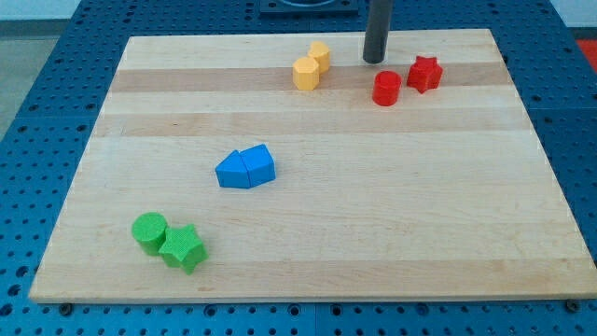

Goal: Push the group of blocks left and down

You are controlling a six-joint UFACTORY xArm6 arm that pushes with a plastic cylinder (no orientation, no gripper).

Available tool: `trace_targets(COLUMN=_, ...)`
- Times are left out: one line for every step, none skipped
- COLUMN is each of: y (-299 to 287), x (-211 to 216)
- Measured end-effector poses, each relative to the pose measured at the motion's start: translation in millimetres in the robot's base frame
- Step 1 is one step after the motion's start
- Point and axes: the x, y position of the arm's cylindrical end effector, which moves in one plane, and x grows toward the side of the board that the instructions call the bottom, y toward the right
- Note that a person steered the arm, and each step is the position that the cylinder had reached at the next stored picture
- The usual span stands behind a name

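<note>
Red blocks, a cylinder [386,89] and a star [423,74], sit near the board's [308,252] top right. My tip [374,60], a bare rod gripping nothing, stands just above-left. Judged light, rigid, slippery; push from their upper-right faces.

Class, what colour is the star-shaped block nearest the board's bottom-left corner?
Green: the star block shows clearly in the camera view, touching the green cylinder.

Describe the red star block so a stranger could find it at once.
Start at the wooden board and look near its top edge, toward the view's right. Two red blocks sit there, right of my tip. The red star-shaped block is the rightmost; its neighbour, the red cylinder block, is round.
</note>
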Motion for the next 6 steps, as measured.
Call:
trace_targets(y=-27.1, x=28.3)
trace_targets(y=-49.5, x=49.6)
trace_targets(y=-49.6, x=49.8)
trace_targets(y=-49.6, x=49.7)
trace_targets(y=-49.6, x=32.7)
trace_targets(y=-49.6, x=10.1)
